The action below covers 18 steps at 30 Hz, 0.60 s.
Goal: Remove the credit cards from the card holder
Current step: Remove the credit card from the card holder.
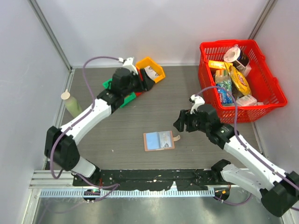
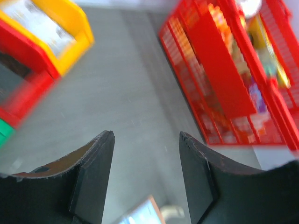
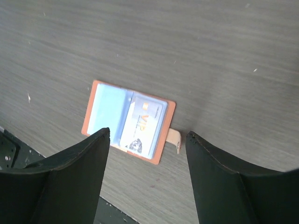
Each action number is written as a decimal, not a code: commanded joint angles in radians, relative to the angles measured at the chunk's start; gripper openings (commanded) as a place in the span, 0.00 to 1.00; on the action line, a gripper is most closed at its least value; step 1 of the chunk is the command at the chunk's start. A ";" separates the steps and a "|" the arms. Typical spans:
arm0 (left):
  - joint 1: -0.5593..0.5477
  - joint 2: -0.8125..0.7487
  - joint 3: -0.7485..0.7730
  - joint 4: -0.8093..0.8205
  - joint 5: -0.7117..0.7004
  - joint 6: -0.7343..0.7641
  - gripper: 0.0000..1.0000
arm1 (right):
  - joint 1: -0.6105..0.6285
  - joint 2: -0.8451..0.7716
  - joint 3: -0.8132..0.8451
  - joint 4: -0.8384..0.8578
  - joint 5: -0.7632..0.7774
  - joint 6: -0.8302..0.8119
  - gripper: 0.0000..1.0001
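Card holder (image 1: pixel 159 140) open flat on surface (image 1: pixel 117 135), long axis left to right, snap tab (image 1: pixel 176 137) pointing right, card (image 1: pixel 165 139) in right half, both arms' jaws released, empty.

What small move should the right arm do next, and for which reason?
Probably lower the right gripper toward the card holder. It lies open and flat on the table, one credit card shows in its tab-side pocket, and the open gripper hovers above it, empty.
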 commanded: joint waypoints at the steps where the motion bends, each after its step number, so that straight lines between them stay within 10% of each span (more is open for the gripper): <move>1: -0.101 -0.122 -0.201 -0.022 0.040 -0.050 0.61 | 0.034 0.096 0.033 0.007 -0.061 0.014 0.67; 18: -0.346 -0.110 -0.639 0.318 0.134 -0.424 0.61 | 0.109 0.408 -0.079 0.276 -0.033 0.136 0.20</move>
